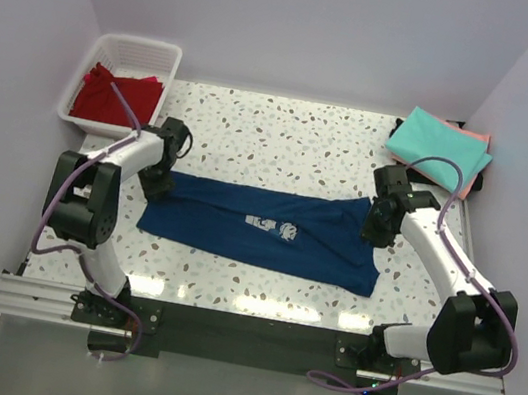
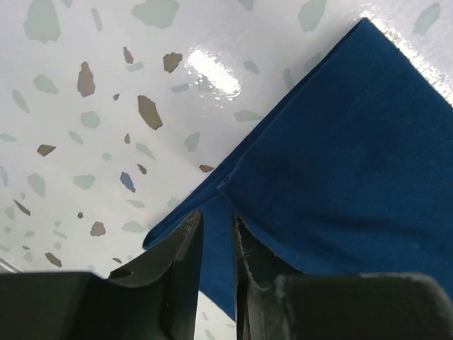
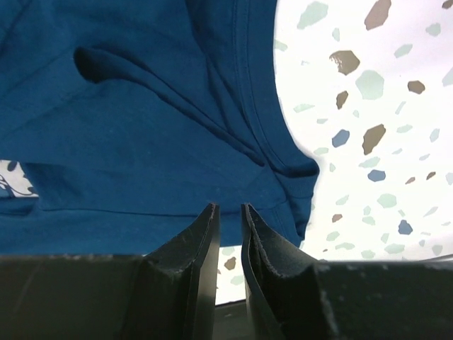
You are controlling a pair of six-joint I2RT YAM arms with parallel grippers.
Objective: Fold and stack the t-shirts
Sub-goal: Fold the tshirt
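- Okay, navy tee (image 1: pixel 264 230) lies flat in the middle of the table (image 1: pixel 285 130), a long band running 9 to 3 o'clock, with its pale print (image 1: pixel 274 228) face up near the centre.
- Now the left gripper (image 1: pixel 157 190) sits at the tee's 9 o'clock end. On my left wrist feed its fingers (image 2: pixel 185 248) are drawn to a thin slit, right at a folded corner of the cloth.
- Across, the right gripper (image 1: pixel 371 234) is at the 3 o'clock end. Same story there, the jaws nearly together at the hem.
- I can't tell on either feed whether cloth is actually pinched.
- Up at 10 o'clock, a red tee (image 1: pixel 114 96) is bunched in the white basket (image 1: pixel 148 42).
- At 2 o'clock, the teal tee (image 1: pixel 441 141) lies folded on the pink tee (image 1: pixel 470 132), well apart from the navy one.
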